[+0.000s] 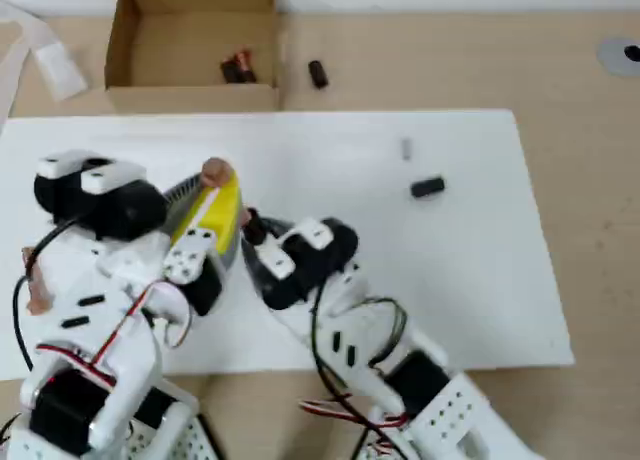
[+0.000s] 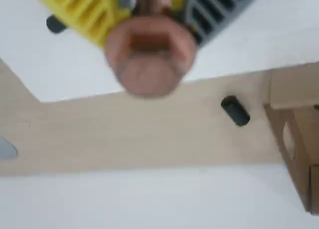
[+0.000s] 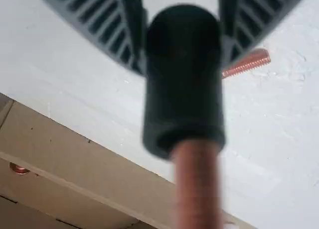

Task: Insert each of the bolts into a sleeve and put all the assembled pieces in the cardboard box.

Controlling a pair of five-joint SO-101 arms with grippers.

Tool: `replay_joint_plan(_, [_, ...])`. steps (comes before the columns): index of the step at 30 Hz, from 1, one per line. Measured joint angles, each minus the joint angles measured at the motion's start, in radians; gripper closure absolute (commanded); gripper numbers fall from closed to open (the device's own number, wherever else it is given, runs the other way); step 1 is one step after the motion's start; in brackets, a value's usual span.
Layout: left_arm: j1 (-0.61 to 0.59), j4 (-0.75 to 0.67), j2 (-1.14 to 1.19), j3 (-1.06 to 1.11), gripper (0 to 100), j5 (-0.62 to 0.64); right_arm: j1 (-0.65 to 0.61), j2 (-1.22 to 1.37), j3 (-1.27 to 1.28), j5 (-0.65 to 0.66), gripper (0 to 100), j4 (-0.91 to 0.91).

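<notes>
Bolt (image 2: 149, 55), likely light, stiff and slick, sits gripped by its shank in the left jaws; right jaws clamp the sleeve (image 3: 182, 79) at its 5 o'clock.

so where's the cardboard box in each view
high view: cardboard box at the top left, open, by the far edge of the white mat, loose sleeve to its right.
left wrist view: box beside that loose sleeve, off the mat.
right wrist view: brown wall just past the mat, beyond the held sleeve; looks like the box, not certain.
shared landmark: the mat's edge.
</notes>
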Motion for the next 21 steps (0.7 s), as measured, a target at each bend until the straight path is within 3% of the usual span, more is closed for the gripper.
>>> replay_joint_plan(10, [0.003,-0.115,0.002,0.126,99,0.000,0.002,0.000,0.002,0.000,98.9,0.000])
replay_joint_plan(21, [0.003,-0.112,0.000,0.132,98,0.000,0.002,0.000,0.002,0.000,98.9,0.000])
